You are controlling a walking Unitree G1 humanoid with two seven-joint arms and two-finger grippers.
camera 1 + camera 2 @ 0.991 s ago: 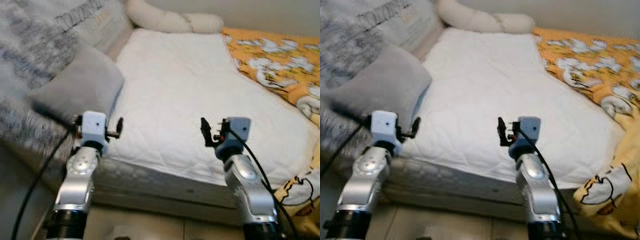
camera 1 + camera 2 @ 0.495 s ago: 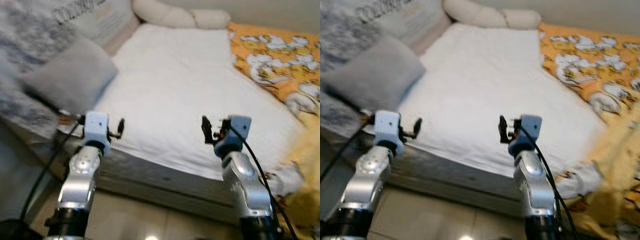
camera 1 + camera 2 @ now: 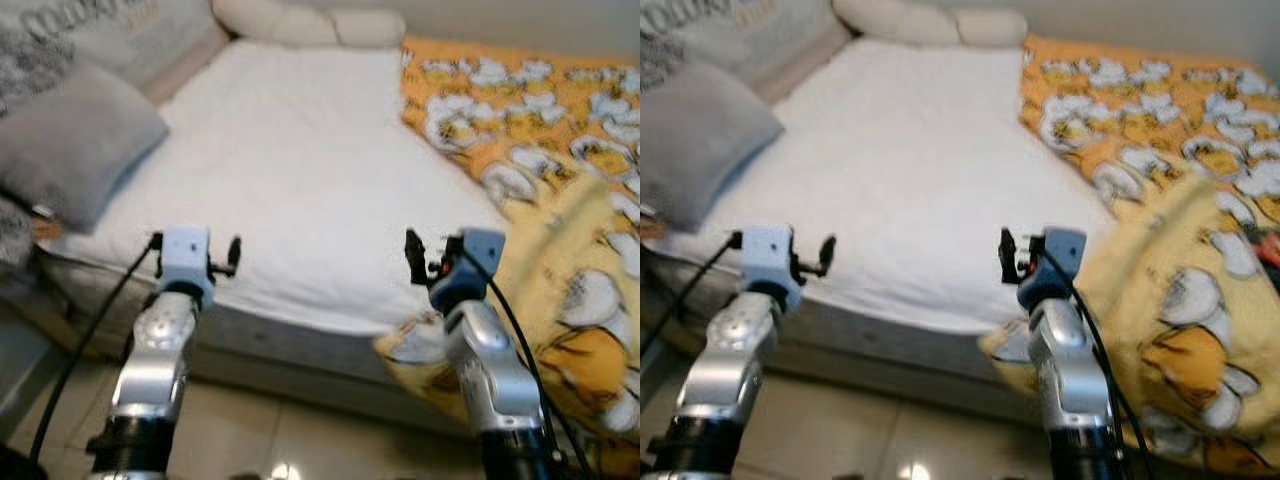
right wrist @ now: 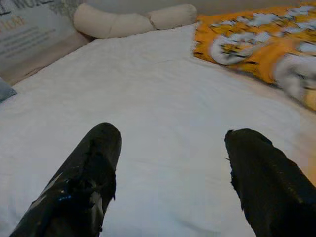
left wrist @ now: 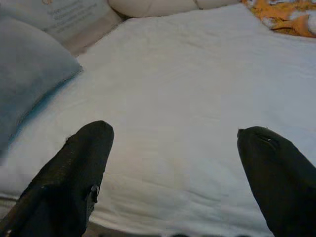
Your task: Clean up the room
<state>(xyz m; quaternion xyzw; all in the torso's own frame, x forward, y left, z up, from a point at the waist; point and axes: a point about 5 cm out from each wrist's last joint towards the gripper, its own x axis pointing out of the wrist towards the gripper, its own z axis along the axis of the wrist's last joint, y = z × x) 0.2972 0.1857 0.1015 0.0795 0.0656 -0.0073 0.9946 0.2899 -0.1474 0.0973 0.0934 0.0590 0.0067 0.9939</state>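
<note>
White mattress [image 3: 300, 170], grey pillow [image 3: 70, 140], orange blanket [image 3: 540, 200] with white-and-yellow pattern.

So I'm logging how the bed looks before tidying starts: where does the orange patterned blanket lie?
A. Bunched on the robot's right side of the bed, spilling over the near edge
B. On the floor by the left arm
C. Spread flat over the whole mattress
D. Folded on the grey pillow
A: the orange patterned blanket covers the right side of the bed and hangs over its near edge, leaving the white mattress cover bare.
</note>
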